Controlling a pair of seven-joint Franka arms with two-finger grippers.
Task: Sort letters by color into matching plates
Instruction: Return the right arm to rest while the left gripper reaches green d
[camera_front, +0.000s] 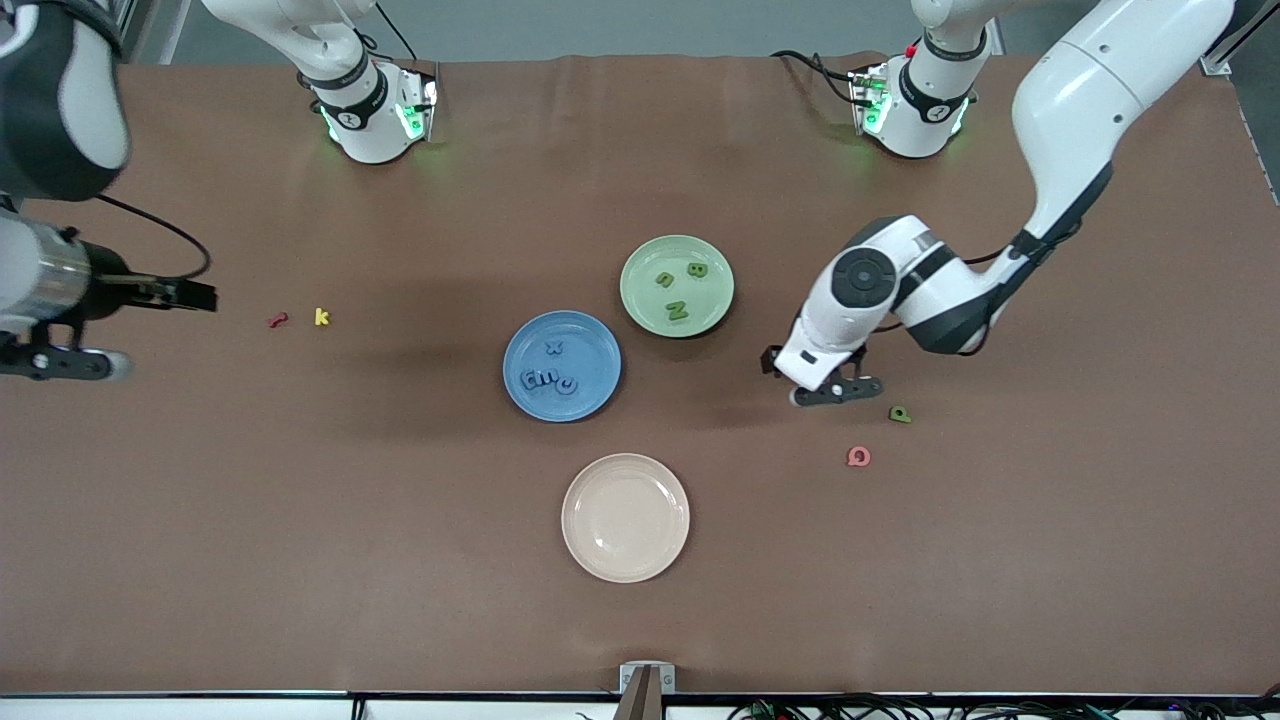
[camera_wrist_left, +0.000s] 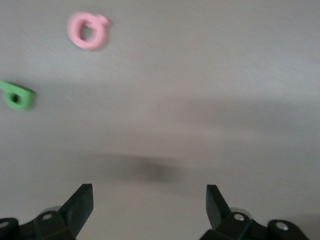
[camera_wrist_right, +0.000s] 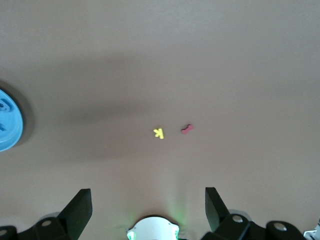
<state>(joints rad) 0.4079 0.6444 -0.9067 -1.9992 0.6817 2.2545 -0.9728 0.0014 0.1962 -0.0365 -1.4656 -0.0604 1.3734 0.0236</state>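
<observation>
- The cream plate (camera_front: 625, 517) lies nearest the front camera, well apart from both pincers.
- A pink letter (camera_front: 858, 456) and one green letter (camera_front: 900, 413) lie on the bare surface (camera_front: 400, 550) just beside the left pincer (camera_front: 838, 392), which hangs low with fingers spread, pinching nothing.
- The blue plate (camera_front: 600, 340) carries four blue letters (camera_front: 548, 379).
- The green plate (camera_front: 640, 300) holds three green letters (camera_front: 677, 310).
- The right pincer (camera_wrist_right: 148, 210) moves high at its arm's end of the surface, spread and unladen, over a yellow letter (camera_wrist_right: 158, 133) and a red letter (camera_wrist_right: 187, 129).
</observation>
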